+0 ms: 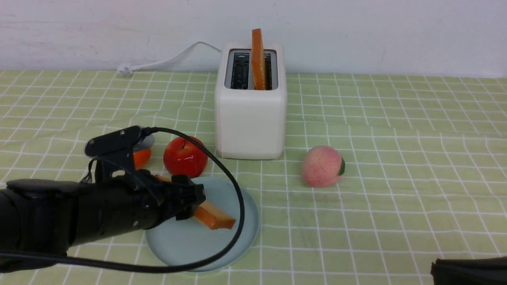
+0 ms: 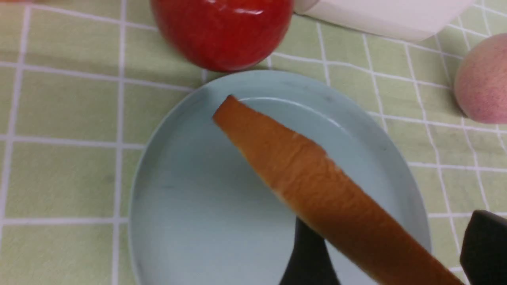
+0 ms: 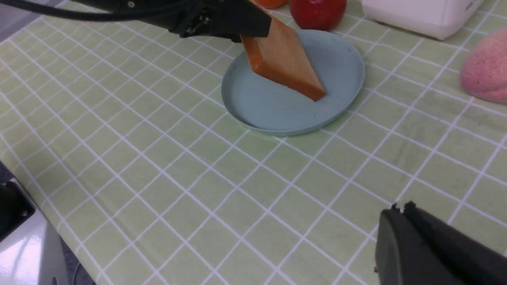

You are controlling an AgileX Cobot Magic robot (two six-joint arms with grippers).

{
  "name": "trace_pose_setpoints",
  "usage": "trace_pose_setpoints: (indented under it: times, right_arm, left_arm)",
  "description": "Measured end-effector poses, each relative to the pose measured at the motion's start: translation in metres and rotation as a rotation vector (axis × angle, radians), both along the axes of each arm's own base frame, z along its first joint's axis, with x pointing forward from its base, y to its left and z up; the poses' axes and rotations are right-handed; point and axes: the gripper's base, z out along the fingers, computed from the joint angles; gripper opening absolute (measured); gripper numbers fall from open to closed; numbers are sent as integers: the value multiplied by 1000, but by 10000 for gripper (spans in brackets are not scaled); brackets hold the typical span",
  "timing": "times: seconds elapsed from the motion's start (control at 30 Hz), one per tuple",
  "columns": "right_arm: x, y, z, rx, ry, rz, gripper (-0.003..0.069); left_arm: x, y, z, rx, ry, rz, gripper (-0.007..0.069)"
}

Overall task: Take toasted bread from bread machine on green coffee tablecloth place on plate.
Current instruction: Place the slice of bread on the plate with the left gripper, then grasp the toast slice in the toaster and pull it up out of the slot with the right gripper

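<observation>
My left gripper (image 1: pixel 194 206) hangs low over the plate (image 1: pixel 186 249), its jaws spread wider than the toast slice (image 1: pixel 216 221) between them. The left wrist view shows bare plate between the crust and one finger (image 2: pixel 487 245), so I read it as let go. The slice leans, far corner down on the plate just ahead of the gripper, near end up between the jaws. I expect it to tip flat by itself.

The second slice (image 1: pixel 258 59) stands on edge in the toaster (image 1: pixel 250 122), well beyond the gripper. I judge it light, stiff and dry, with a crumbly crust. I would pinch gently across the two flat faces near the top edge and lift straight up, so it does not catch the slot.

Backing off needs care. The apple (image 1: pixel 185 157) sits just beyond the gripper at the plate's rim, between it and the toaster, and an orange thing (image 1: pixel 140 157) lies close beside the wrist. Going up is the open way. The peach (image 1: pixel 321 166) is well off to the side. My right gripper (image 1: pixel 467 271) is closed and empty, parked far away at the near edge of the desk.
</observation>
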Motion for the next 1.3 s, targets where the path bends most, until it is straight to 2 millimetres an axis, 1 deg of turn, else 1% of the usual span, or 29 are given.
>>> trace_pose_setpoints:
  times: [0.1, 0.17, 0.23, 0.3, 0.33, 0.37, 0.43, 0.47, 0.5, 0.53, 0.57, 0.6, 0.63, 0.67, 0.73, 0.77, 0.8, 0.9, 0.97, 1.0, 1.03, 1.07, 1.1, 1.13, 1.17, 1.2, 1.23, 1.27, 1.3]
  right_arm:
    - [0, 0, 0, 3, -1, 2, 3]
    - [0, 0, 0, 3, -3, 3, 3]
    - [0, 0, 1, 9, -4, 0, 3]
    - [1, 0, 2, 21, -8, -9, 3]
    - [1, 0, 2, 25, -9, -11, 3]
    - [1, 1, 3, 40, -10, -15, 3]
    - [2, 2, 7, 57, -3, -5, 3]
    - [2, 2, 8, 59, -3, -3, 3]
    - [3, 4, 14, 62, 0, 17, 3]
    - [4, 5, 18, 61, 1, 28, 3]
    - [5, 5, 20, 61, 0, 31, 3]
    - [7, 7, 26, 61, 1, 45, 3]
    - [8, 7, 27, 61, 2, 48, 3]
    - [14, 9, 35, 60, 5, 58, 3]
    - [18, 11, 37, 57, 15, 64, 3]
    - [25, 13, 41, 54, 26, 68, 3]
    - [30, 14, 44, 53, 31, 72, 3]
    - [52, 20, 50, 43, 64, 73, 3]
    - [71, 24, 52, 41, 102, 68, 3]
    - [86, 27, 52, 37, 131, 65, 3]
    - [97, 30, 52, 35, 147, 65, 3]
    - [97, 31, 55, 37, 140, 66, 3]
    - [116, 37, 57, 27, 151, 76, 3]
    - [120, 39, 55, 24, 162, 79, 3]
    - [136, 50, 61, 3, 156, 105, 3]
    - [146, 58, 59, -14, 168, 120, 3]
    - [156, 71, 63, -37, 158, 142, 3]
    - [158, 73, 64, -42, 156, 144, 3]
    - [177, 94, 66, -85, 133, 159, 3]
  left_arm:
    - [-8, 3, -1, -4, 3, -5, 449]
    - [-23, 9, 1, -12, -5, -11, 382]
    - [-31, 12, 4, -20, -20, -13, 335]
    - [-40, 16, 11, -36, -54, -14, 251]
    - [-40, 16, 12, -37, -57, -14, 244]
    - [-46, 18, 20, -52, -90, -15, 182]
    - [-51, 21, 29, -69, -129, -15, 122]
    - [-51, 21, 29, -69, -129, -15, 115]
    - [-56, 22, 38, -86, -168, -16, 64]
    - [-59, 24, 43, -97, -191, -18, 36]
    - [-59, 24, 44, -99, -195, -18, 31]
    - [-64, 25, 51, -116, -228, -23, -2]
    - [-65, 26, 54, -122, -238, -25, -10]
    - [-73, 27, 65, -152, -287, -41, -13]
    - [-78, 28, 72, -172, -318, -55, -13]
    - [-88, 30, 83, -194, -375, -78, -13]
    - [-94, 32, 90, -201, -417, -98, -13]
    - [-117, 38, 109, -184, -558, -173, -13]
    - [-134, 43, 120, -154, -657, -216, -13]
    - [-147, 48, 126, -122, -731, -244, -13]
    - [-155, 51, 128, -112, -772, -254, -13]
    - [-157, 52, 128, -109, -780, -256, -13]
    - [-169, 57, 126, -80, -830, -269, -13]
    - [-170, 57, 126, -71, -836, -273, -13]
    - [-178, 61, 118, -42, -863, -284, -13]
    - [-182, 62, 113, -20, -872, -294, -13]
    - [-186, 64, 105, -3, -878, -299, -13]
    - [-186, 64, 104, 1, -879, -300, -13]
    - [-190, 66, 93, 22, -880, -308, -13]
